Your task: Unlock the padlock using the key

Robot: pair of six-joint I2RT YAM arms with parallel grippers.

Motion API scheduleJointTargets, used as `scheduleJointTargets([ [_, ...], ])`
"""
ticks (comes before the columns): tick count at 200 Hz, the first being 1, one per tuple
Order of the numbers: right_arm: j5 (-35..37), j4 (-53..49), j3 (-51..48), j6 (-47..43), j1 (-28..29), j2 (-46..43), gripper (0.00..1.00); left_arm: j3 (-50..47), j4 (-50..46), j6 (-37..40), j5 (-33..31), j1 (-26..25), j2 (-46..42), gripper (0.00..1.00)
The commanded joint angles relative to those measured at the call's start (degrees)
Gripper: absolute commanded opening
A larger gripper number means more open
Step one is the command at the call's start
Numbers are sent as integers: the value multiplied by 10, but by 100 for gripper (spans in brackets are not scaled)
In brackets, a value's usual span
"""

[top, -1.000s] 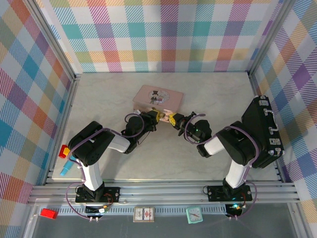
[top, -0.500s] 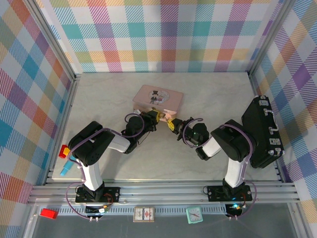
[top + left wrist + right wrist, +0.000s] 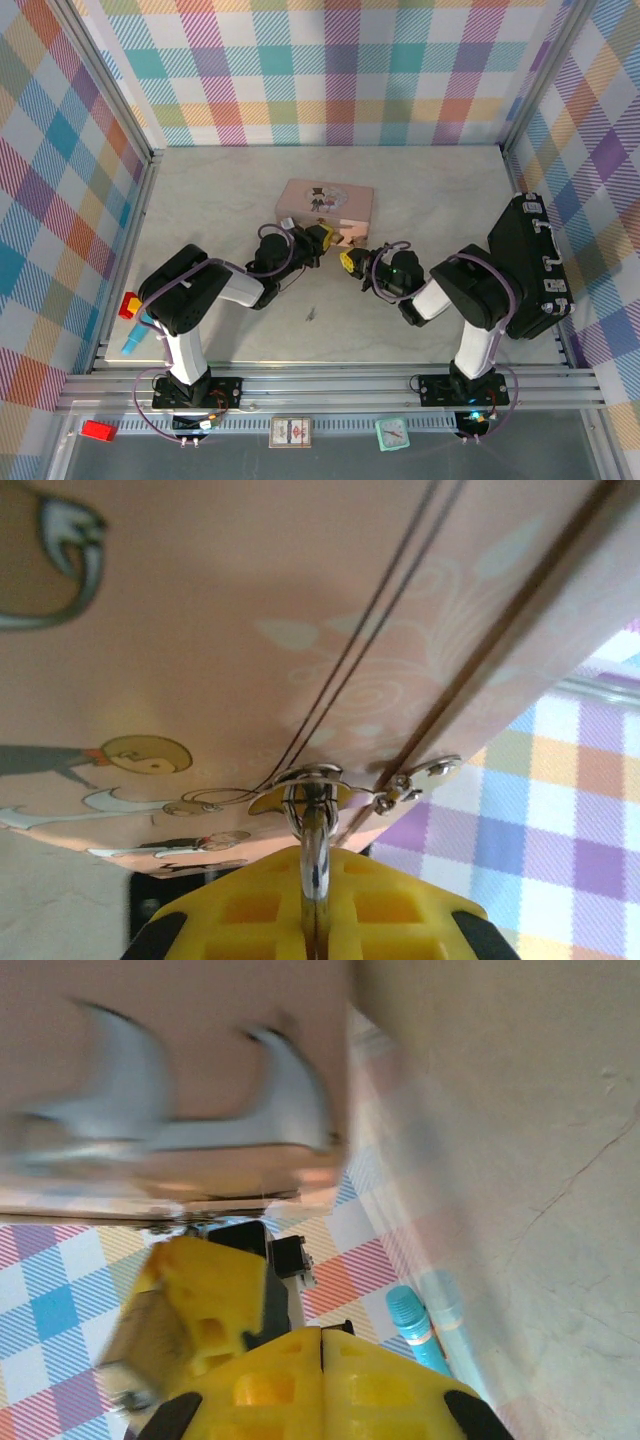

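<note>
Left gripper (image 3: 315, 895) clamps the padlock (image 3: 314, 852) at the pink tin (image 3: 250, 630), right gripper (image 3: 321, 1360) is pinched together empty, and we fear the thin flat key (image 3: 312, 315) near the tin skidding away.

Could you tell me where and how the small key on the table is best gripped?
Come straight down from above and pinch the key across its narrow width: it lies flat on the bare table, clear of the tin. Its ends are too small to tell apart.

Black-and-white arms (image 3: 190, 290), looping purple cables (image 3: 505, 290), yellow grid-moulded fingers (image 3: 250, 915)
</note>
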Motion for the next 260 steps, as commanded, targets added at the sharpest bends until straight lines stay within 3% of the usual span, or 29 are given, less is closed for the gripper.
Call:
scheduleJointTargets([
  [1,-48,-77,-4,-69,-9,-48,0,-1,-18,90,56,34,-12,0],
  [30,-134,-356,55,-231,-9,-119,0,35,-238,244,99,61,-47,0],
  [56,-143,-512,89,-343,-8,-159,3,61,-353,334,113,68,-69,0],
  [72,-143,-585,113,-397,2,-166,11,72,-420,374,108,68,-83,0],
  [132,-24,-844,195,-524,101,-194,31,104,-681,533,36,68,-147,0],
  [168,60,-976,264,-558,193,-183,36,100,-717,580,41,68,-146,2],
  [191,78,-1011,299,-552,239,-150,38,96,-715,593,50,68,-135,8],
  [222,99,-1061,351,-551,277,-109,39,72,-690,590,57,68,-161,24],
  [237,98,-1070,370,-550,283,-93,40,58,-699,592,43,68,-192,39],
  [260,98,-1082,399,-548,290,-65,40,35,-734,600,8,68,-259,51],
])
